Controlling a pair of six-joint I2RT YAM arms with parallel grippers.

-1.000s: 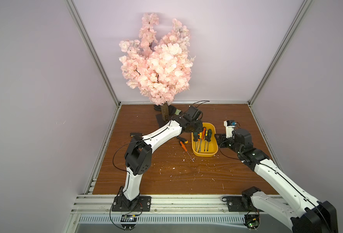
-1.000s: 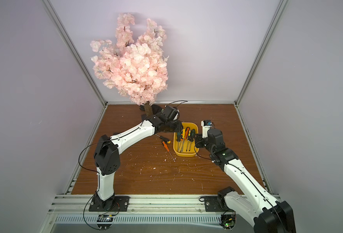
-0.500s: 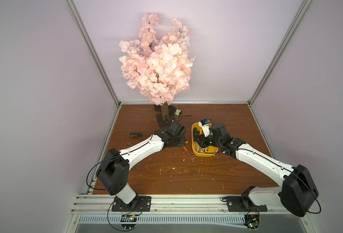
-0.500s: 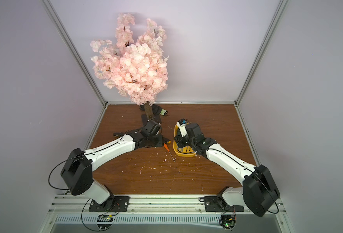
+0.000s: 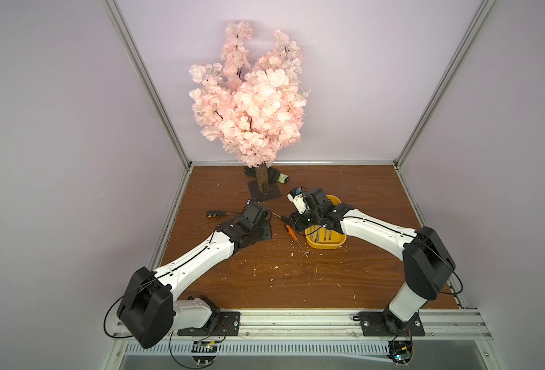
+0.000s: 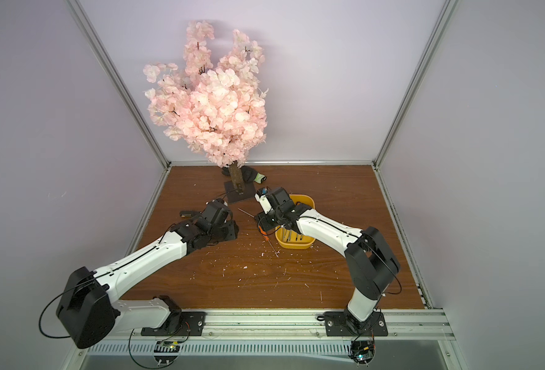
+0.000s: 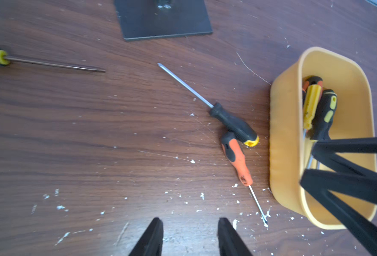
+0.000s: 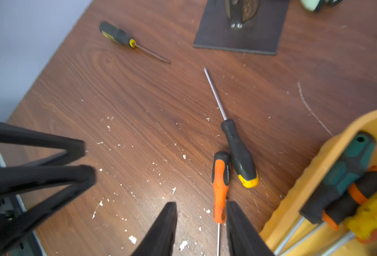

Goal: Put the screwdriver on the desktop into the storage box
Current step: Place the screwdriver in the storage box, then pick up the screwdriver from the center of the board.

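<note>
On the desktop (image 5: 296, 278), an orange-and-black screwdriver (image 8: 220, 188) lies beside a black screwdriver with a yellow cap (image 8: 238, 153), just left of the yellow storage box (image 5: 325, 245), which holds several screwdrivers. A third, black-and-yellow screwdriver (image 5: 216, 213) lies far left. My right gripper (image 8: 202, 205) hangs open low over the orange one, whose handle end and shaft lie between the fingers, near one finger. To the left of that pair my left gripper (image 7: 189, 221) stands open over bare wood, holding nothing.
A pink blossom tree (image 5: 252, 96) stands on a dark square base plate (image 5: 264, 193) at the back, with a dark glove (image 5: 279, 176) behind it. White flecks litter the wood. The right arm reaches across the box's middle. Walls close in three sides.
The left arm has drawn back from the box to the left of the screwdrivers. The right arm has swung from right of the box across it to the orange screwdriver. Both jaws stand slightly wider.
</note>
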